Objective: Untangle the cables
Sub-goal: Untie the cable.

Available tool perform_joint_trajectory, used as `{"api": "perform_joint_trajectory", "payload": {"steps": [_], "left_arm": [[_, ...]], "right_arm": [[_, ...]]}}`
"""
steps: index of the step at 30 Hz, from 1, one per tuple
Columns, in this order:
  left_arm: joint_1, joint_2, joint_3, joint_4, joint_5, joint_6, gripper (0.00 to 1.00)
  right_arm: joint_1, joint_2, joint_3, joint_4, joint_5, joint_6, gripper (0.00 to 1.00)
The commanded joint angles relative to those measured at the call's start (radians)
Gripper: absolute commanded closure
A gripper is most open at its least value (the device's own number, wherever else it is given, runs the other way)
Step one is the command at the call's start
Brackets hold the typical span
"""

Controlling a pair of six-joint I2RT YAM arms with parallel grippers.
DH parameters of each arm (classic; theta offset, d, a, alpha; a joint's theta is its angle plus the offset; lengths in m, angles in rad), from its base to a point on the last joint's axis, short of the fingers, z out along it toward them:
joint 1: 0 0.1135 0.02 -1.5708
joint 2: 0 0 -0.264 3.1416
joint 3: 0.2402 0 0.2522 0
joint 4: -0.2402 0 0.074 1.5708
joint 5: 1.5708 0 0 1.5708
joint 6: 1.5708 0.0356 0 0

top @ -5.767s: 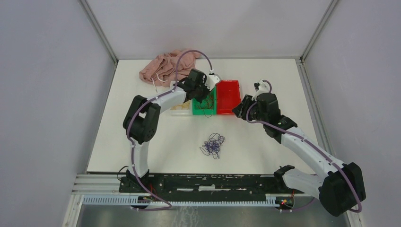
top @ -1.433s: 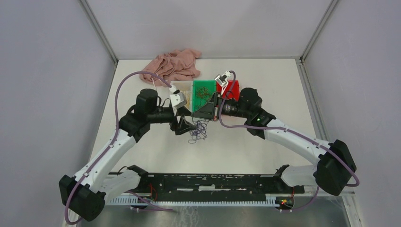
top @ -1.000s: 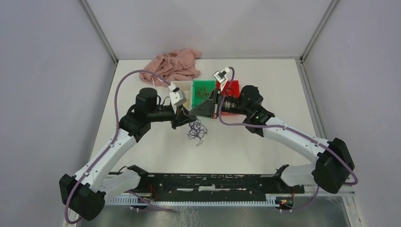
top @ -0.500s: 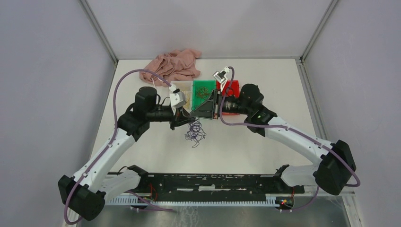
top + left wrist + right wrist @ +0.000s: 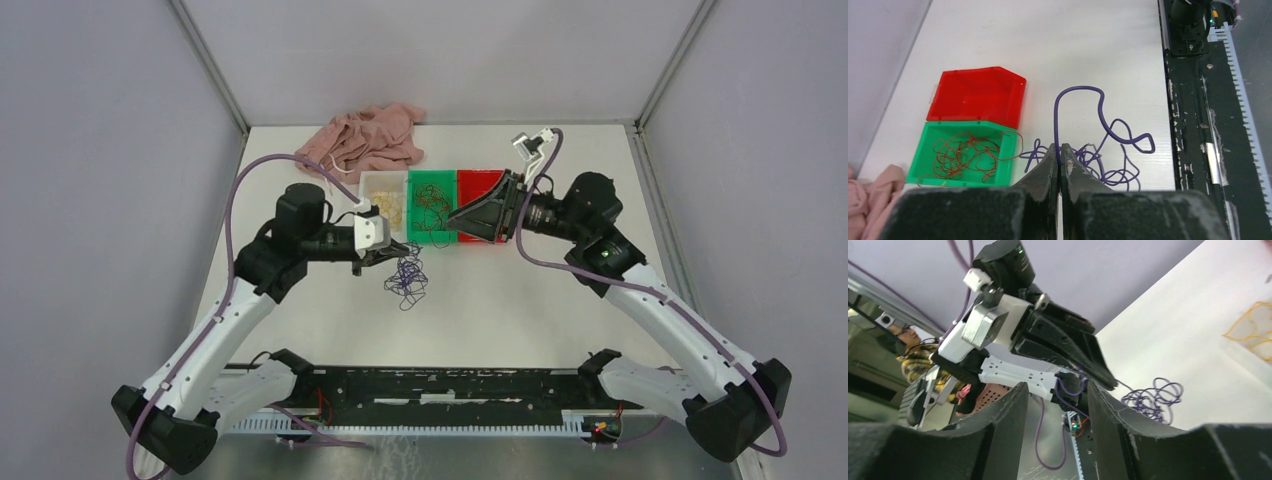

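A tangle of purple cables (image 5: 406, 281) hangs and rests on the white table just in front of the bins. My left gripper (image 5: 393, 257) is shut on one purple strand (image 5: 1058, 125), which loops up from the pinched fingertips (image 5: 1050, 156); the remaining purple cables (image 5: 1113, 167) lie below. Red-brown cables (image 5: 965, 154) lie in the green bin (image 5: 415, 232). Yellow cables (image 5: 385, 205) fill the clear bin beside it. My right gripper (image 5: 452, 218) hovers over the green and red bins, open, with nothing between its fingers (image 5: 1113, 425). It faces the left gripper (image 5: 1073, 352) and the purple cables (image 5: 1152, 399).
The red bin (image 5: 483, 183) stands right of the green one and holds nothing visible. A crumpled pink garment (image 5: 365, 140) lies at the back of the table. The black rail (image 5: 440, 385) with the arm bases runs along the near edge.
My right gripper has opened and drawn back to the right, away from the tangle. My left gripper has shut on a purple strand and shifted slightly left with it.
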Motion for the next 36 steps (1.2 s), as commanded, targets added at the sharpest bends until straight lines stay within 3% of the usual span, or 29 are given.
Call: {"api": "perform_joint_trajectory", "payload": {"steps": [1,4,11,17,23,29,36], "left_arm": [[-0.020,-0.024,0.056,0.017,0.019,0.121,0.97],[-0.047,-0.024,0.071,0.043,0.029,0.094,0.97],[-0.126,-0.022,0.080,0.139,-0.008,0.017,0.97],[-0.141,0.009,0.110,0.211,-0.026,-0.085,0.97],[-0.158,0.026,0.145,0.226,-0.026,-0.138,0.97],[-0.184,0.046,0.173,0.247,0.004,-0.226,0.97],[-0.199,0.055,0.190,0.247,0.041,-0.322,0.97]], "right_arm": [[-0.058,-0.053,0.060,-0.139,0.036,-0.107,0.40],[-0.060,-0.064,0.060,-0.322,0.171,-0.288,0.28],[0.018,-0.030,-0.082,-0.096,0.191,-0.275,0.10],[0.170,0.030,-0.088,-0.068,0.273,-0.352,0.09],[0.226,0.068,-0.107,-0.036,0.350,-0.388,0.09],[0.266,0.140,-0.083,-0.026,0.574,-0.369,0.11],[0.277,0.165,-0.114,0.028,0.666,-0.369,0.14]]}}
